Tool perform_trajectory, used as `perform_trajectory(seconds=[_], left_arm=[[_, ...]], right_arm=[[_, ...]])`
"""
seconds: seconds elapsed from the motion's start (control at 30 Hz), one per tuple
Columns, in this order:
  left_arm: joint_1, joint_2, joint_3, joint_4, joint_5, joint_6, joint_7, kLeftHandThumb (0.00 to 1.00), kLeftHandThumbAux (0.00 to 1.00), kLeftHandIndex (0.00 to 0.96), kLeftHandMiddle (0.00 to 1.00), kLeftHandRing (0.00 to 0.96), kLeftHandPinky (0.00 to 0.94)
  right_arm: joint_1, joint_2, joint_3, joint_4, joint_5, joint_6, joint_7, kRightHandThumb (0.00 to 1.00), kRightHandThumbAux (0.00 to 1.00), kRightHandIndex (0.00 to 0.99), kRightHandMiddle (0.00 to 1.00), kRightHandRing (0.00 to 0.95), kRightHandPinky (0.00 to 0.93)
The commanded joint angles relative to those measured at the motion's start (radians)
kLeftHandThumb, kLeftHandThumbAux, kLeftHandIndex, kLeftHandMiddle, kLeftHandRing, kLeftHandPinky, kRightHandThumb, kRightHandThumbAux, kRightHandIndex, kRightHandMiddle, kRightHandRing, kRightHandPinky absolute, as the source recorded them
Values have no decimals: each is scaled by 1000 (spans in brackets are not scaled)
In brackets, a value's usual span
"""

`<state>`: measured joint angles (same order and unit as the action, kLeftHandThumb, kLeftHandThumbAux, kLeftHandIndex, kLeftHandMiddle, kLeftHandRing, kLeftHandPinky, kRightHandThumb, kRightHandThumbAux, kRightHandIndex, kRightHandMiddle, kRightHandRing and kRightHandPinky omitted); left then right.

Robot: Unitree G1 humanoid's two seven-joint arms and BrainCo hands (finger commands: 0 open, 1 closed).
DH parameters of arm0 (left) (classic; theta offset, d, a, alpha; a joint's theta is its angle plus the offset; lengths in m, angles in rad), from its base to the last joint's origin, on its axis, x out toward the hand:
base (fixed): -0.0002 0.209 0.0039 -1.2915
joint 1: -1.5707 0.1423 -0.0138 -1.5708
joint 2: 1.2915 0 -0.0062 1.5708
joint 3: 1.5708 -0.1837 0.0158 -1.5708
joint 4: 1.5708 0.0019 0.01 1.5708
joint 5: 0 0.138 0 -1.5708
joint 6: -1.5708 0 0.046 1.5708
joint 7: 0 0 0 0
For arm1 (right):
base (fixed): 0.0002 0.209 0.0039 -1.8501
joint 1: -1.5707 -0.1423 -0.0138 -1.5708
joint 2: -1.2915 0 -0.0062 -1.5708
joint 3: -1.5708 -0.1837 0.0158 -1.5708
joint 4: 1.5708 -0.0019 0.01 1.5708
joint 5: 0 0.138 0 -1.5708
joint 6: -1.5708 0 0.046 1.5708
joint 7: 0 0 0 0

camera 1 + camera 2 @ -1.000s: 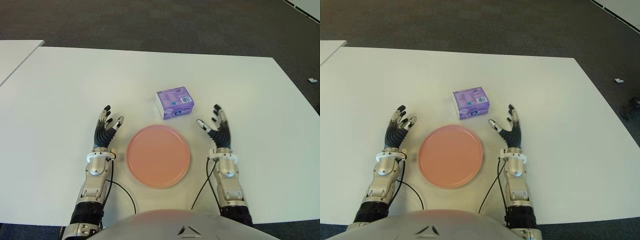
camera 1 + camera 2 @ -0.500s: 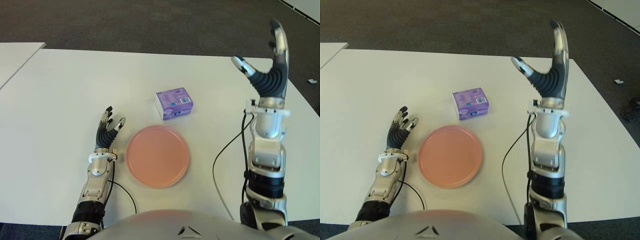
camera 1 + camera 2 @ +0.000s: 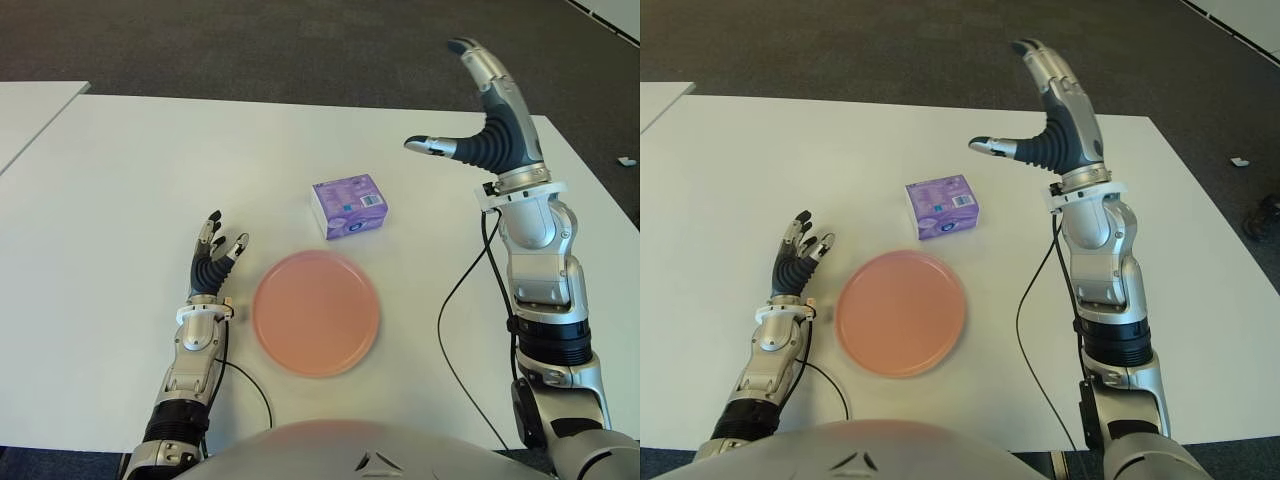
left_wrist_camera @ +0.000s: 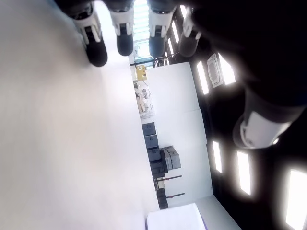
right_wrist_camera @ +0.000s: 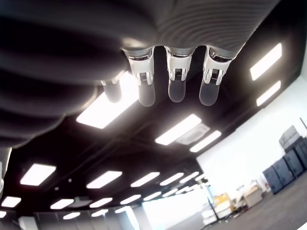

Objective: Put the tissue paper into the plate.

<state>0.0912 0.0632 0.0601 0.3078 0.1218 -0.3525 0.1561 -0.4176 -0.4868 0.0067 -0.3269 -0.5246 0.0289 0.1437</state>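
A purple tissue pack (image 3: pixel 349 205) lies on the white table (image 3: pixel 130 170), just behind the round pink plate (image 3: pixel 316 312). The plate holds nothing. My right hand (image 3: pixel 483 100) is raised high above the table, to the right of the pack, fingers spread, thumb pointing toward the pack, holding nothing. Its wrist view shows straight fingers (image 5: pixel 176 88) against a ceiling. My left hand (image 3: pixel 213 256) shows left of the plate, low by the table, fingers spread and empty.
A second white table edge (image 3: pixel 25 110) shows at the far left. Dark carpet (image 3: pixel 250 45) lies beyond the table. A cable (image 3: pixel 455 300) hangs from my right forearm over the table right of the plate.
My right hand rose from beside the plate to high above the table, then tipped forward and leftward toward the tissue pack. The left hand has barely moved.
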Motion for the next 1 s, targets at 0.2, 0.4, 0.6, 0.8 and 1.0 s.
perform_trajectory(seconds=[0.2,0.4,0.6,0.8,1.0], left_arm=[[12,-13,-8,41,-2,46,-5,0,570,0,0,0,0],[10,-15,-7,29,-27,70,-27,0,558,0,0,0,0],[9,-20,-12,12,-29,88,-21,0,548,0,0,0,0],[7,-28,-10,-9,-39,122,-15,0,542,0,0,0,0],[4,-33,-6,-19,-42,143,-9,1,540,0,0,0,0]], right_arm=[[-192,-79,185,341,-80,-223,64,340,457,0,10,0,0],[-262,-48,278,616,-133,-358,-29,356,431,0,0,0,0],[-297,-53,377,745,-208,-488,-85,364,428,0,0,0,0],[-348,-67,456,884,-294,-588,-140,371,427,0,0,0,0],[-389,-59,508,1002,-342,-633,-178,386,423,0,0,0,0]])
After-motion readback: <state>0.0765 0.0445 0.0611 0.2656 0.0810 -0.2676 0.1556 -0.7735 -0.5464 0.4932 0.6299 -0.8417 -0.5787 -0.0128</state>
